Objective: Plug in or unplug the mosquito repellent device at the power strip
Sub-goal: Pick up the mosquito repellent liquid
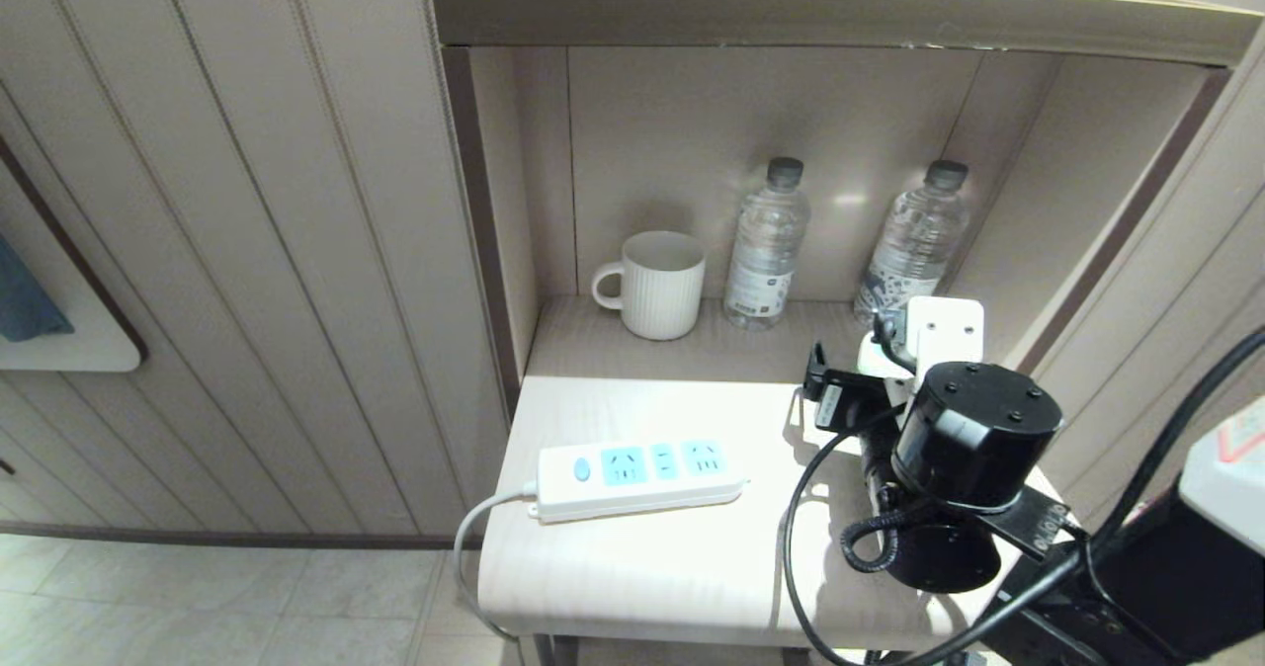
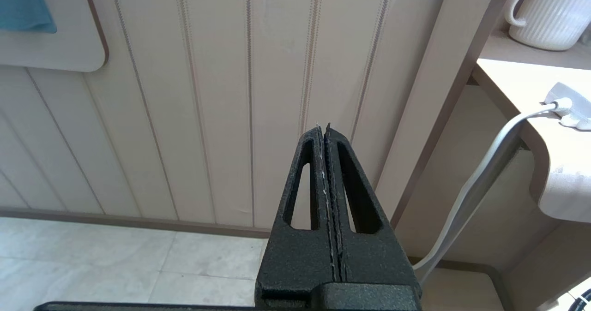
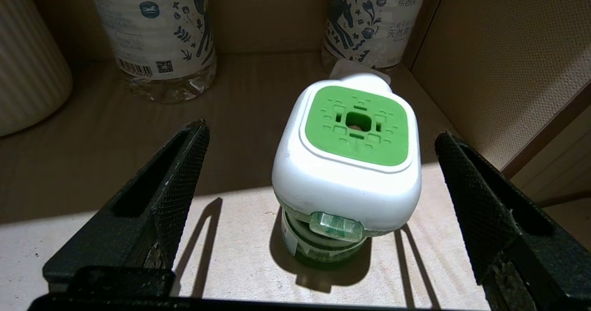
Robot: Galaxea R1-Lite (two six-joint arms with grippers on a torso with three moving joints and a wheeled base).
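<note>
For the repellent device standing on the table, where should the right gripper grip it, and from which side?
Judging from the right wrist view, grip the mosquito repellent device by the two opposite flanks of its white head, coming in level from the front. It stands upright, the head is its widest part, and the open right gripper already straddles it. The green bottle below is narrower and mostly hidden.

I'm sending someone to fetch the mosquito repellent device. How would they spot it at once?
Find the small bedside table with the power strip. The mosquito repellent device stands upright on its right side, before two water bottles, between the right end effector's open fingers. Only it has a green-and-white top.
</note>
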